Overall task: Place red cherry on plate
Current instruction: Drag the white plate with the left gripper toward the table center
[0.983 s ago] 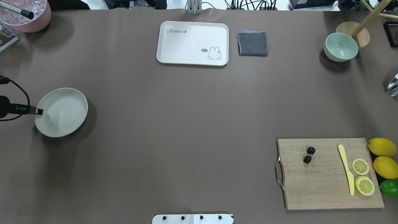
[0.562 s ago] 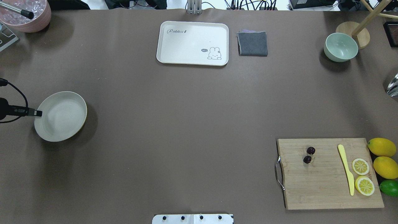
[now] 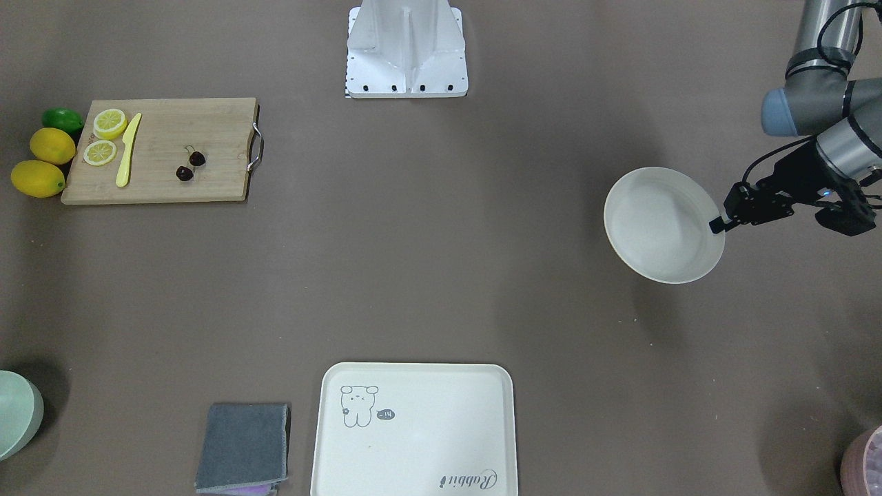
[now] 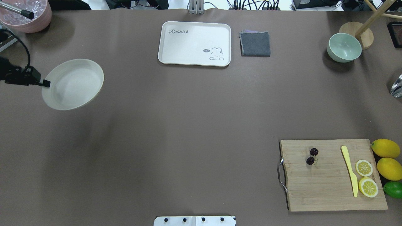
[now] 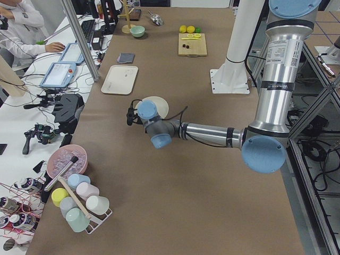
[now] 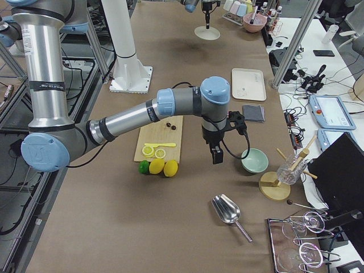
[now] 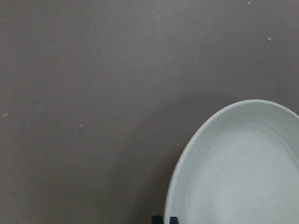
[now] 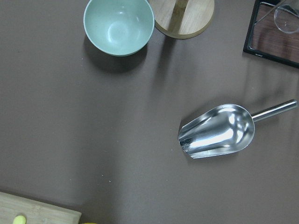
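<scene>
The desk (image 4: 188, 125) carries a matte brown cover, flat, with faint creases and a few pale specks. Cables and an aluminium post run along its far edge. The side views show a white side desk (image 5: 24, 125) with tablets and tools, where a person (image 5: 18, 24) sits.

Positions below are referenced to the tray (image 4: 194, 34), as seen in the overhead view.

- Far left of the tray, at the desk corner: a pink bowl (image 4: 28, 17).
- Left of the tray, nearer the robot: the left arm (image 4: 14, 77). The left jaws are clamped on the rim of the plate (image 4: 75, 83), which appears raised off the cover.
- Just right of the tray: a folded grey cloth (image 4: 255, 44).
- Farther right: a pale green bowl (image 4: 344, 47) beside a wooden stand (image 4: 356, 34).
- Right of the tray, near the robot-side edge: a cutting board (image 4: 326, 188). Two red cherries lie on its left half, with a yellow knife (image 4: 349, 169) and lemon slices (image 4: 364, 168) to the right.
- Off the board's right edge: lemons (image 4: 385, 148) and a lime (image 4: 393, 189).
- The right arm (image 6: 176, 102) hangs over this end. Whether the right jaws are wide or narrow cannot be told.
</scene>
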Motion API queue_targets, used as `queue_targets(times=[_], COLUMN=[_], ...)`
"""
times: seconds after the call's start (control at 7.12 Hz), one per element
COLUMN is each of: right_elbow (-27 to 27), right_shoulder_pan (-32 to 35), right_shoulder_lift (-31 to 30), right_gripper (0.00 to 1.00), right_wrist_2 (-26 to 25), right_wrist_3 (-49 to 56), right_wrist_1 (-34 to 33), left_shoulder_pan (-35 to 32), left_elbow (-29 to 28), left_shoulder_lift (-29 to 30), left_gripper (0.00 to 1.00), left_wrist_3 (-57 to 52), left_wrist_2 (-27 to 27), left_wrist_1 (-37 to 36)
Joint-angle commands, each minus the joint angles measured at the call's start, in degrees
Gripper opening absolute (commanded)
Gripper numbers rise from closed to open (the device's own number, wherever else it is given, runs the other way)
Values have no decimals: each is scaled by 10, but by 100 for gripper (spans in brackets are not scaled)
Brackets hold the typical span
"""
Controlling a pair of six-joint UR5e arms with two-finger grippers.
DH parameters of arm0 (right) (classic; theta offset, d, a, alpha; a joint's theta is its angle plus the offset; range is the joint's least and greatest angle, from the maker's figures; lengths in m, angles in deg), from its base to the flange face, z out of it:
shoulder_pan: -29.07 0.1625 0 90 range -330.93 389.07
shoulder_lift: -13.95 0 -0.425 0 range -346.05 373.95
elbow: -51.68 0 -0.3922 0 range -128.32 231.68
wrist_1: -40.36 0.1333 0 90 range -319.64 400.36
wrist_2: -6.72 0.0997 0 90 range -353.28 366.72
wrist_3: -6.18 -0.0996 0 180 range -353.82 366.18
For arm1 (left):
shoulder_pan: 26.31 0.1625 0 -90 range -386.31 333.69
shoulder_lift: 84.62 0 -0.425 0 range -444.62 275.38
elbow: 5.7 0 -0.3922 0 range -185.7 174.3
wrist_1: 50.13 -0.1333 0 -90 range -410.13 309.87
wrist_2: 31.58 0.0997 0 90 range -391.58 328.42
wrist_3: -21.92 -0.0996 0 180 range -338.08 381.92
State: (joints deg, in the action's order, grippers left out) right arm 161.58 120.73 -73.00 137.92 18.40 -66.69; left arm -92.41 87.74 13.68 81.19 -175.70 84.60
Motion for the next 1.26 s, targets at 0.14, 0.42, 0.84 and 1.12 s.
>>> queue_targets(times=[0.14,0.42,0.84,1.12], right_elbow=[0,1,1,1], right_shoulder_pan=[0,2,2,2], right_shoulder_lift=[-1,-2,1,1], right_gripper=[100,100,100,100], right_wrist_2=[-1,0,0,0], right_wrist_3=[0,0,-1,-1], right_wrist_1=[0,-1,0,0], left_shoulder_pan=[23,117,252,276], left_elbow=[139,145,103,55], left_shoulder_lift=[146,217,273,272], left_gripper=[0,0,0,0], left_wrist_3=[8,55,121,147], left_wrist_2=[24,130,276,298], left_wrist_1=[-313,-382,-377,-299])
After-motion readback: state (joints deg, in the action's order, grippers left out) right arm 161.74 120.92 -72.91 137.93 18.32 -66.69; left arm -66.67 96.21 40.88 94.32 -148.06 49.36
